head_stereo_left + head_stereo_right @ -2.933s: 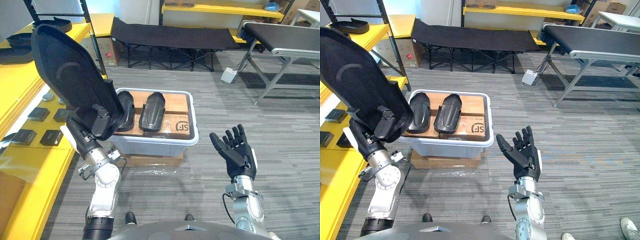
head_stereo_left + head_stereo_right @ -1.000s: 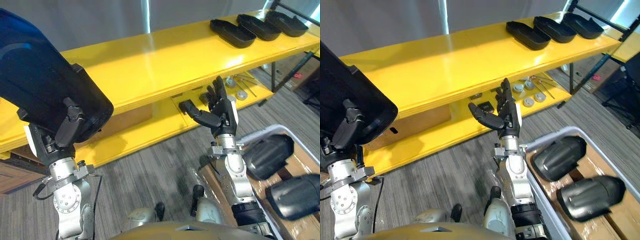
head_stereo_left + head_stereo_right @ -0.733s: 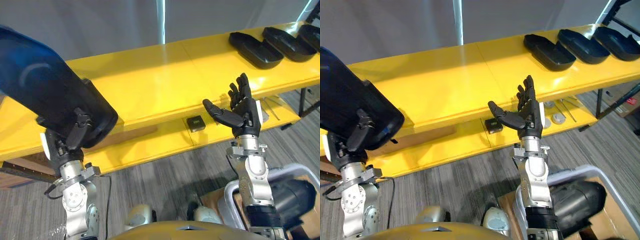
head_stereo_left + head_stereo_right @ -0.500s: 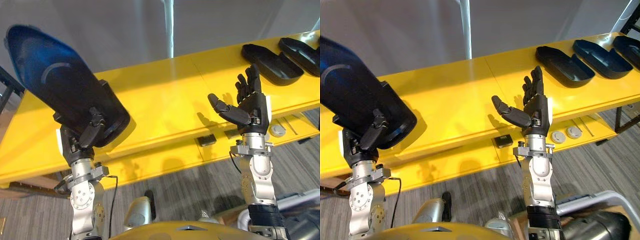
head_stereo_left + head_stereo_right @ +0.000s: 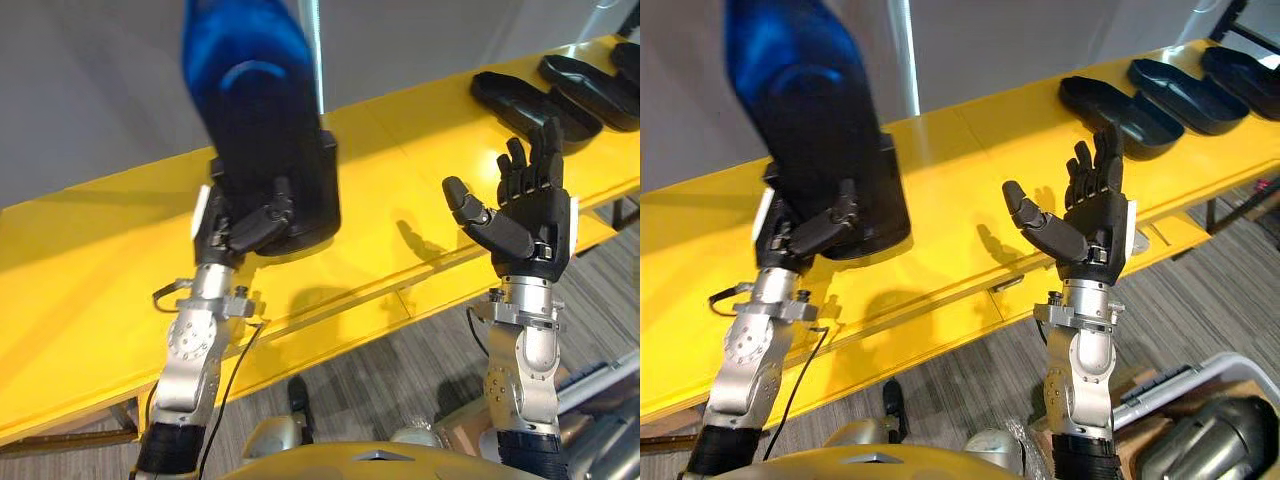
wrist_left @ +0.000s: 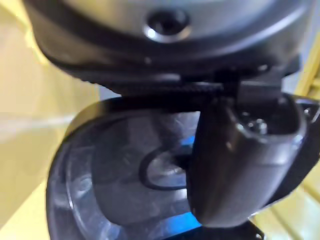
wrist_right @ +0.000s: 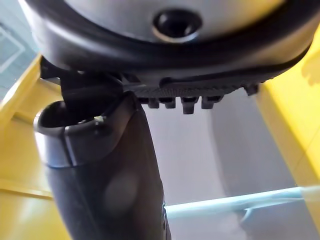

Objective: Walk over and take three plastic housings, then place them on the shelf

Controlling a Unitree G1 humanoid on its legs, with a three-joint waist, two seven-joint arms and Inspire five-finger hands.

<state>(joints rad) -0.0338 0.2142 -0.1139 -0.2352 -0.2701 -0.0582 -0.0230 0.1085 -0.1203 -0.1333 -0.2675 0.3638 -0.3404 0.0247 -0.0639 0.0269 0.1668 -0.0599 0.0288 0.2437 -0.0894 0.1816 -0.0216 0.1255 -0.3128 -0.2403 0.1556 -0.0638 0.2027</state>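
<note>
Left hand (image 5: 245,222): shut round the lower end of a housing (image 5: 265,120), thumb over its near face, fingers behind it.
Housing: black, long, near upright, top leaning a little to the left; in the air above the shelf (image 5: 90,260), apart from it, with a shadow on the yellow just below.
Right hand (image 5: 528,212): wide, fingers straight and pointing up, thumb out to the side, holding nothing; up before the shelf's front edge.
Shelf: yellow, glossy, running across under both hands.
Other housings (image 5: 1118,112): three, black, hollow side up, lying in a row at the shelf's far right end, well apart from the held one.
Bin (image 5: 1185,385): white rim low beside the right arm, something dark and rounded inside, too blurred to name.
</note>
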